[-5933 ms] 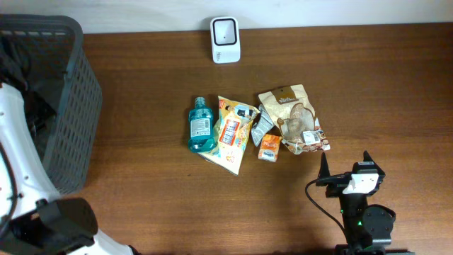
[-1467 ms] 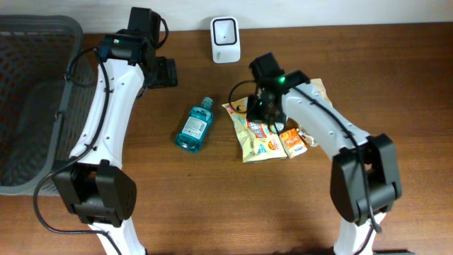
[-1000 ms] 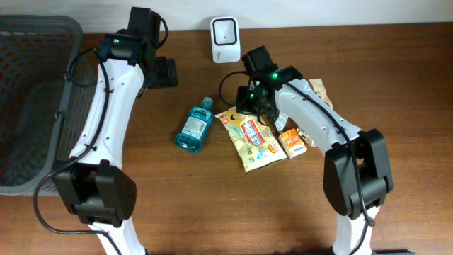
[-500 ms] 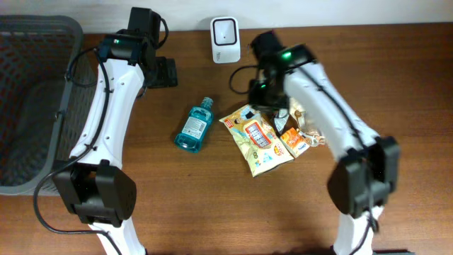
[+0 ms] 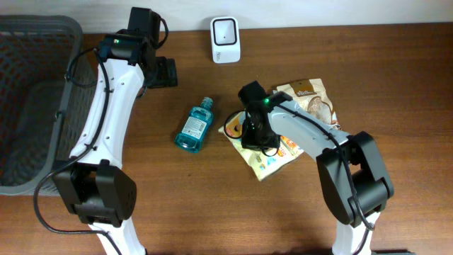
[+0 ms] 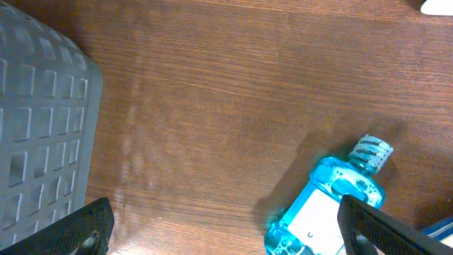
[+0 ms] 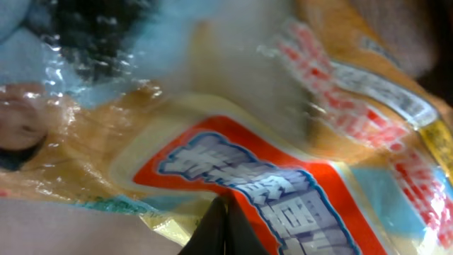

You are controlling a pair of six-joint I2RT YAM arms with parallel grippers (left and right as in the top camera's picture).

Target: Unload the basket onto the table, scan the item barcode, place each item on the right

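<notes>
My right fingers (image 7: 225,230): pressed together, dropped onto bag (image 5: 267,154); grip unconfirmed.
Bag: slid toward 5 o'clock, farther from scanner (image 5: 225,30).
My left fingers (image 5: 163,73): spread, idle.
Scan: pending.

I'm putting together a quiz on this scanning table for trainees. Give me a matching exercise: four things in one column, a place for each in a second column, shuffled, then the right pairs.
Things:
1. grey basket
2. white scanner
3. blue bottle
4. yellow snack bag

Places:
A. beneath the right gripper
B. at the far edge of the table, near the middle
C. lying on its side between the two arms
D. at the table's left end

Pairs: 1-D, 2-B, 3-C, 4-A
</notes>
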